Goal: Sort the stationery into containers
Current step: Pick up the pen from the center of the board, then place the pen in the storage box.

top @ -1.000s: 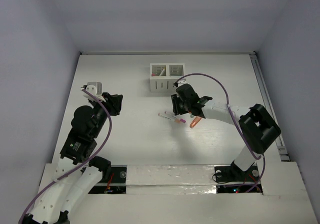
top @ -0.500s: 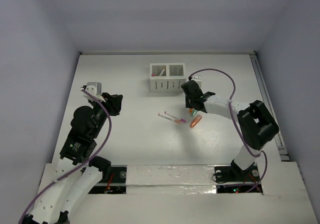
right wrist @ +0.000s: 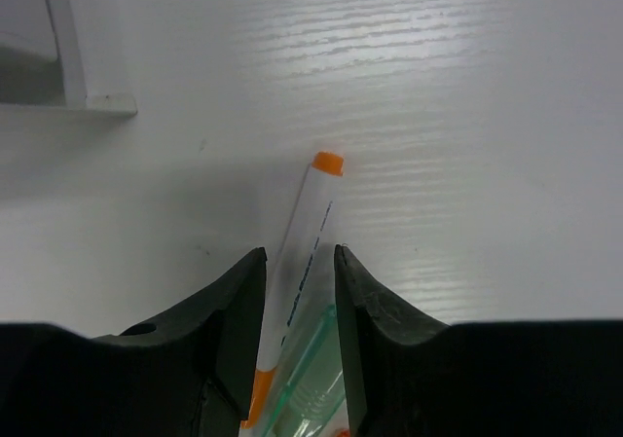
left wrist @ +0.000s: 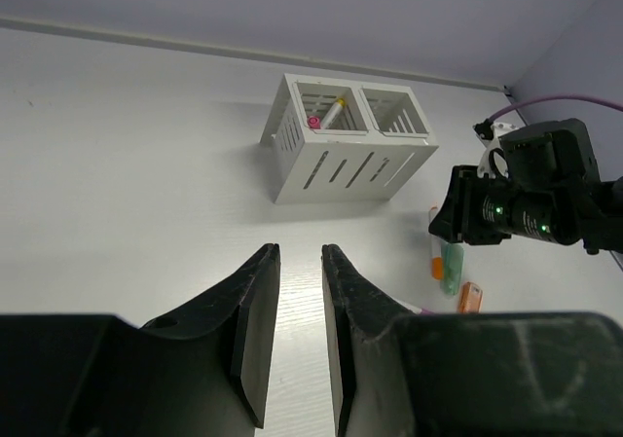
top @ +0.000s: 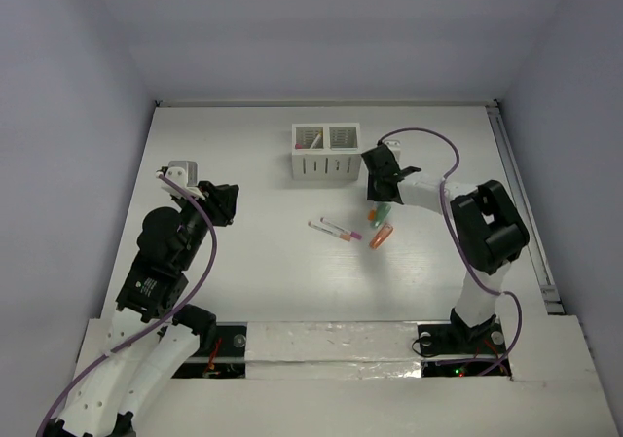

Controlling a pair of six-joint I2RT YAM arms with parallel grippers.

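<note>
The white two-compartment box (top: 325,164) stands at the back middle, also in the left wrist view (left wrist: 341,164). Its left compartment holds pens (left wrist: 326,116). One pink-capped pen and one orange-capped pen lie on the table below it. The orange stub (top: 380,235), the mint-green piece (top: 383,210) and a white pen with orange ends (right wrist: 307,252) lie to their right. My right gripper (top: 378,192) is open, low over that pen; its jaws stand on either side of the pen (right wrist: 297,262). My left gripper (left wrist: 300,252) is narrowly open and empty, far left.
The box's lower right corner (right wrist: 97,101) shows just left of the right gripper. The right arm's purple cable (top: 428,140) arcs above its forearm. The table's right rail (top: 516,194) and the side walls bound the area.
My right gripper has moved from over the pink-capped and orange-capped pens up and to the right, now beside the box and over the orange-ended pen. The left arm has not moved.
</note>
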